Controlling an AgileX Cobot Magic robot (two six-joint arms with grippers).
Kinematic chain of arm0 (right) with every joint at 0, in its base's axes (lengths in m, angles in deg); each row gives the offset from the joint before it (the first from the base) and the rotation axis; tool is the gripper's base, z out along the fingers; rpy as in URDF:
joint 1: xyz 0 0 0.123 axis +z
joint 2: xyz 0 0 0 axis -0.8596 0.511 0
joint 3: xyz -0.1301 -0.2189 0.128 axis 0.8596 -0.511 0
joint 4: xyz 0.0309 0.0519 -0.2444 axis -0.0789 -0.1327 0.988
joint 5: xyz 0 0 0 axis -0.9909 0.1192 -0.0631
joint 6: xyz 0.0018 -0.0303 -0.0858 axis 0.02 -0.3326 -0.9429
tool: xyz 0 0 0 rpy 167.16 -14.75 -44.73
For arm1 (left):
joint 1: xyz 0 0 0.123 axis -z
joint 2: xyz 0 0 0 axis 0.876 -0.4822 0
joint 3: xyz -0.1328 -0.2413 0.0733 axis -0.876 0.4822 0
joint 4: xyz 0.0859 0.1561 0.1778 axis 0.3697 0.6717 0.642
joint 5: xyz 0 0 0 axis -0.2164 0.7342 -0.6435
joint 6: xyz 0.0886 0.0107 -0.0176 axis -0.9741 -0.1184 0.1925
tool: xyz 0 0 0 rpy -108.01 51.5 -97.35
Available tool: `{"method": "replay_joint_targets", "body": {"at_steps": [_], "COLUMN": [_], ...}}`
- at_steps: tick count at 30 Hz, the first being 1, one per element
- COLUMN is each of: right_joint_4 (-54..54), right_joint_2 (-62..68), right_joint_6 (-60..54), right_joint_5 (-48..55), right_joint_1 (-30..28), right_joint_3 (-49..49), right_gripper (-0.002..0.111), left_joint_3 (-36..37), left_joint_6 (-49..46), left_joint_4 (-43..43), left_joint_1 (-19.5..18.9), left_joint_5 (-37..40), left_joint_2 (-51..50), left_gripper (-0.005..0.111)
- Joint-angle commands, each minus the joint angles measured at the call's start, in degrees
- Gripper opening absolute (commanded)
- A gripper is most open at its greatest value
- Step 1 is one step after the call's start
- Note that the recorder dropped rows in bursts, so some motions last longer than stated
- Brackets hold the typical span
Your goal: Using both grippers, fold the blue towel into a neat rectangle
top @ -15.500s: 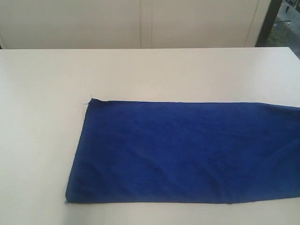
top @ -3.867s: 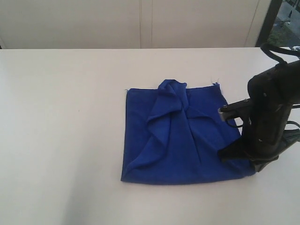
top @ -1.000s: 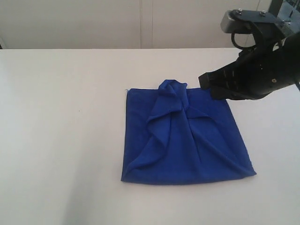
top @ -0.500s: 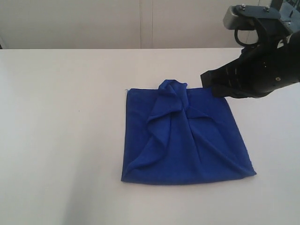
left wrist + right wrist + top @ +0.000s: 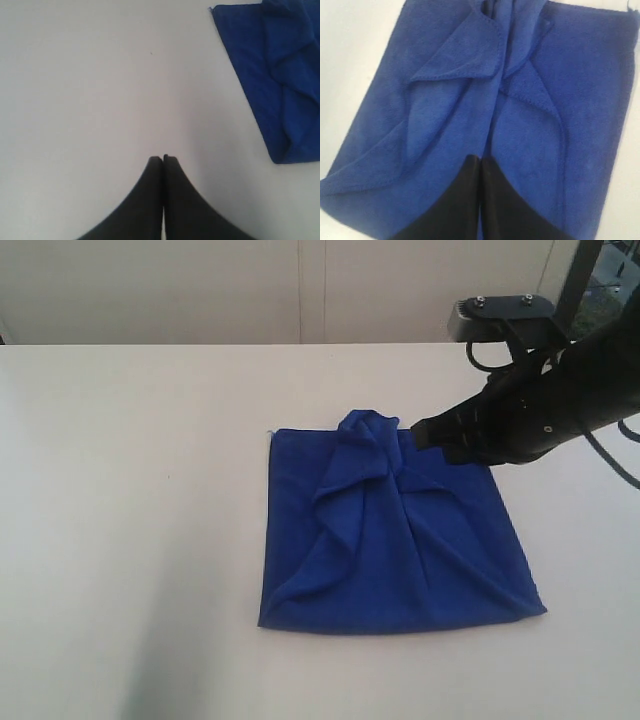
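The deep royal-blue soft cloth towel (image 5: 400, 550) lies on the smooth white counter (image 5: 120, 490), folded into a rough four-sided shape. Raised diagonal pleats fan out from a bunched knot at its far edge. The nap is fleecy and the hems are stitched. The black right hand (image 5: 420, 432), jaws pressed together and empty, points at that knot. The black left hand (image 5: 163, 159), likewise closed and empty, hangs over bare counter beside the towel.
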Motion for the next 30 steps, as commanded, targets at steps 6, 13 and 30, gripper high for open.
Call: {"method": "replay_joint_targets", "body": {"at_steps": [6,13,30], "right_joint_4": [1.2,1.2,0.8], "right_joint_2": [3.5,6.2,15.5], "right_joint_6": [-0.4,-0.4,3.0], "right_joint_5": [-6.3,-7.0,-14.1], "right_joint_1": [-0.7,-0.7,-10.0], "right_joint_3": [0.2,2.9,6.0], "right_gripper": [0.000,0.000,0.000], "left_joint_3": [0.3,-8.8,-38.9], "left_joint_6": [-5.5,-6.6,-11.1], "left_joint_4": [-1.6,0.5,24.7], "left_joint_1": [10.5,18.4,32.5], "left_joint_5": [-13.7,-20.2,-22.9], "left_joint_2": [-19.5,-36.9,-67.0], "left_gripper": [0.000,0.000,0.000]}}
